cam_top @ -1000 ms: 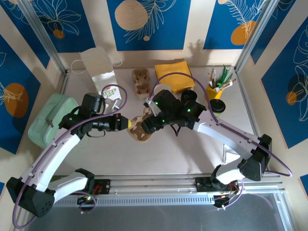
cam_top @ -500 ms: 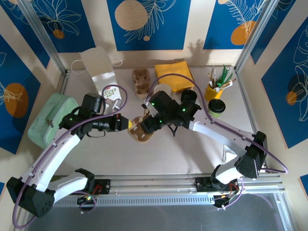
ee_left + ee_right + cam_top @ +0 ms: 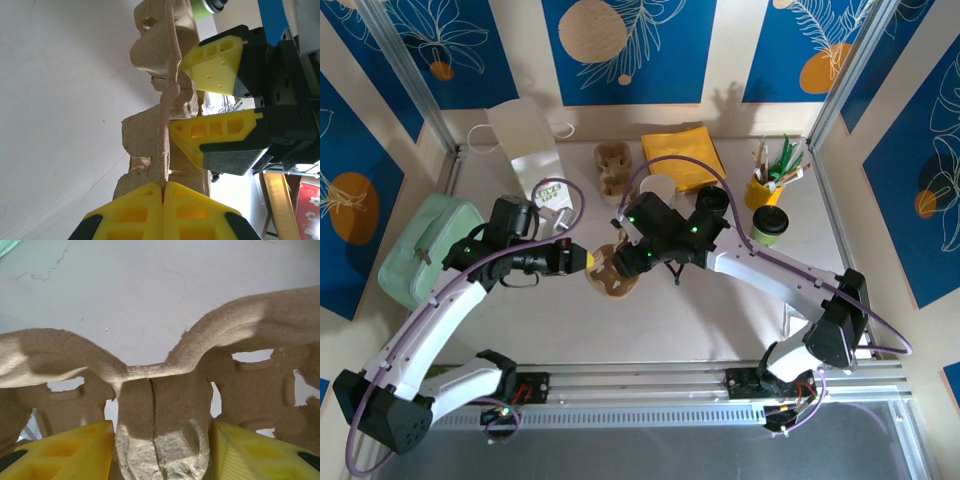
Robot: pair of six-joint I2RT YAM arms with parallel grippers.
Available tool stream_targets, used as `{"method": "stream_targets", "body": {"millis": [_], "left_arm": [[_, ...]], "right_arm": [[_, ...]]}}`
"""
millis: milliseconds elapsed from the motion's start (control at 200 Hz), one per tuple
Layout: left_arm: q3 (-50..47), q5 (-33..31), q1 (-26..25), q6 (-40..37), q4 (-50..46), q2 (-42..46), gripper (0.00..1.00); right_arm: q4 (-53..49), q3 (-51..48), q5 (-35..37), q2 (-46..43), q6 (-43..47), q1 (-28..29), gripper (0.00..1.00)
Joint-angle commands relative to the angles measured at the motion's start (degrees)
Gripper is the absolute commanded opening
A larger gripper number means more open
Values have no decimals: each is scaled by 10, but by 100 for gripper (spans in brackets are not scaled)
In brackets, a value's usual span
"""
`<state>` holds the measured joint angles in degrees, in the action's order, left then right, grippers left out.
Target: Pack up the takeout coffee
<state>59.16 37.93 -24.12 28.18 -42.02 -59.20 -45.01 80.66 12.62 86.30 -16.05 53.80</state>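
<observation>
The takeout coffee (image 3: 770, 226), a small cup with a black lid, stands at the right of the table, apart from both arms. A brown pulp cup carrier (image 3: 611, 276) is held up over the table's middle. My left gripper (image 3: 588, 262) is shut on the thin edge of the cup carrier (image 3: 150, 135), and its jaws (image 3: 163, 187) meet on that rim. My right gripper (image 3: 622, 260) comes in from the right. Its fingers (image 3: 215, 65) straddle the central post of the carrier (image 3: 160, 405), and the gripper (image 3: 162, 452) has a pad against each side of it.
A white paper bag (image 3: 525, 140) stands at the back left, with a mint green pouch (image 3: 425, 245) at the left edge. More pulp carriers (image 3: 613, 168), yellow napkins (image 3: 682, 155), a lidless white cup (image 3: 658, 187), black lids (image 3: 712, 199) and a yellow pot of stirrers (image 3: 767, 186) line the back.
My right gripper has slid a little left onto the carrier and its jaws have narrowed around the central post. The left arm has held still, gripping the rim.
</observation>
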Motion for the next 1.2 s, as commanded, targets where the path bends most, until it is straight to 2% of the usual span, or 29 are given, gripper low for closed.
{"method": "stream_targets", "body": {"millis": [0,80,175,290,640,1196], "left_arm": [[-6,12,6,-1,12,13,4],[-7,14,6,0,12,15,4],[-7,13,6,1,12,16,4],[-8,12,6,1,12,16,4],[-10,12,6,3,14,16,4],[-11,10,6,7,17,20,5]], "right_arm": [[-2,19,10,10,-3,5,53],[-4,21,12,13,-4,5,54],[-6,21,13,14,-7,6,59],[-5,21,14,14,-10,5,59],[27,0,5,-8,-21,3,53],[5,-4,12,-11,-19,-5,44]]}}
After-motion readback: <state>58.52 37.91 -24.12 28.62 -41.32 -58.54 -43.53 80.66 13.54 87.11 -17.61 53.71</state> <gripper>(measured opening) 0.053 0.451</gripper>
